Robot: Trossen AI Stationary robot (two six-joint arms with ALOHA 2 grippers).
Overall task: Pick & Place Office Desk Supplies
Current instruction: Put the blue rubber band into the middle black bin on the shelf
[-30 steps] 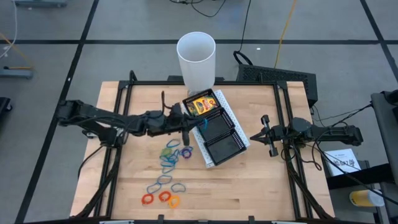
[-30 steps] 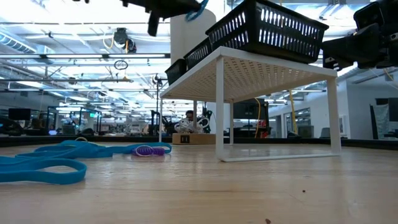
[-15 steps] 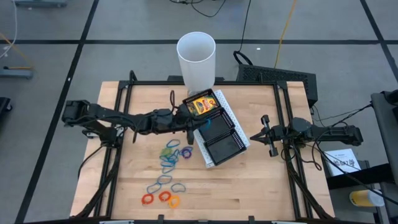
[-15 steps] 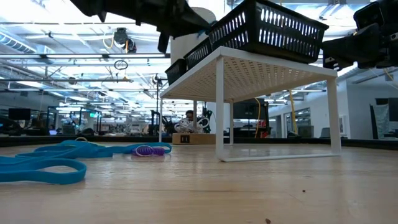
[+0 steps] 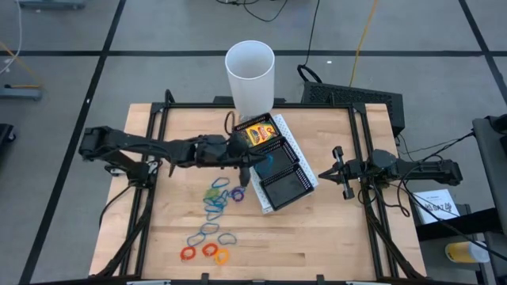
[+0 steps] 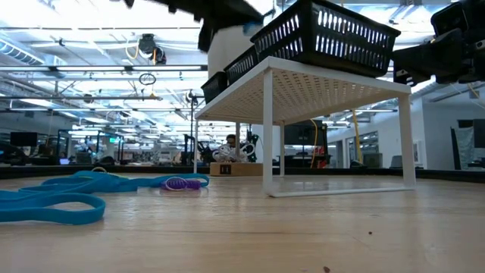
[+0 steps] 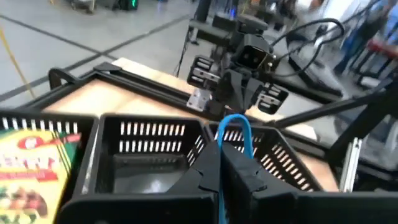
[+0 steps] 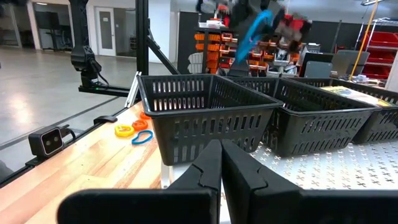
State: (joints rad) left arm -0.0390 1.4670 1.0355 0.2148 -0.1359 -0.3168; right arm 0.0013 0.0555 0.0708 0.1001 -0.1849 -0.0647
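Observation:
My left gripper (image 5: 256,161) hangs over the middle compartment (image 7: 146,165) of the black mesh tray (image 5: 279,162), shut on a blue rubber band (image 7: 236,126). The tray stands on a white wire shelf (image 6: 318,87). A yellow-and-green crayon box (image 5: 255,133) lies in the tray's far compartment. More rubber bands (image 5: 219,196) lie loose on the table left of the tray, and several others (image 5: 206,247) nearer the front edge. My right gripper (image 5: 333,169) waits shut to the right of the tray, holding nothing. My left gripper pinches the blue band's lower end (image 7: 219,144) between its two shut fingers. The fingers reach nearly level from the table's left side. The rest of the loop stands up past the fingertips, clear of the tray.
A tall white cup (image 5: 250,73) stands at the table's far edge, just behind the tray. The table's near right part (image 5: 317,237) is bare wood. In the low view, blue bands (image 6: 53,203) and a purple one (image 6: 182,183) lie on the table.
My left gripper has gone toward the table's right edge with the blue band and has tipped closer to level. It has come from the tray's left rim to above the middle compartment. It has stayed shut on the band.

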